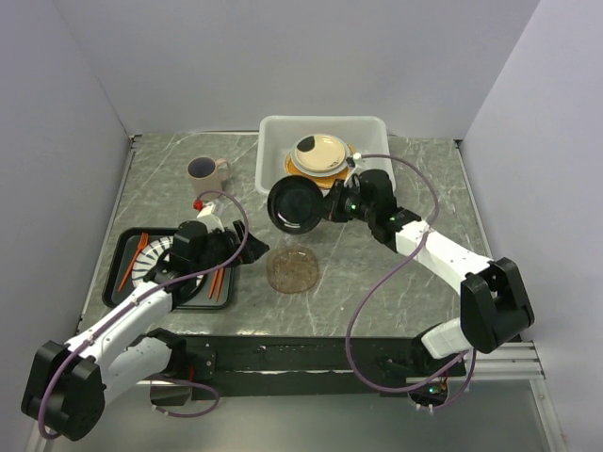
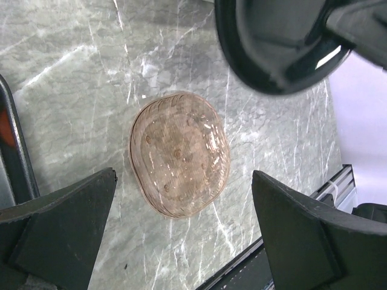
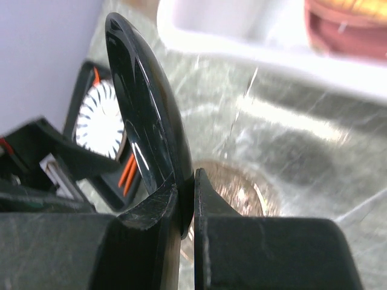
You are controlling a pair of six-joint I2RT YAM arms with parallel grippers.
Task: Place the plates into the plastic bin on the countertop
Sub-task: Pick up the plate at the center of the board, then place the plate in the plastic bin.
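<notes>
My right gripper (image 1: 325, 209) is shut on the rim of a dark brown-black plate (image 1: 297, 205) and holds it in the air just in front of the white plastic bin (image 1: 273, 137); the plate stands edge-on in the right wrist view (image 3: 145, 115). The bin holds a cream plate (image 1: 320, 153) stacked on an orange one (image 1: 325, 177). A small tan see-through plate (image 1: 293, 269) lies on the countertop (image 1: 424, 188); it also shows in the left wrist view (image 2: 179, 154). My left gripper (image 1: 231, 243) is open and empty, above the black tray's right edge, left of the tan plate.
A black tray (image 1: 129, 247) at the left holds a white-and-black striped plate (image 1: 155, 259) and orange utensils (image 1: 217, 282). A tan mug (image 1: 207, 172) stands at the back left. Grey walls close in the back and sides.
</notes>
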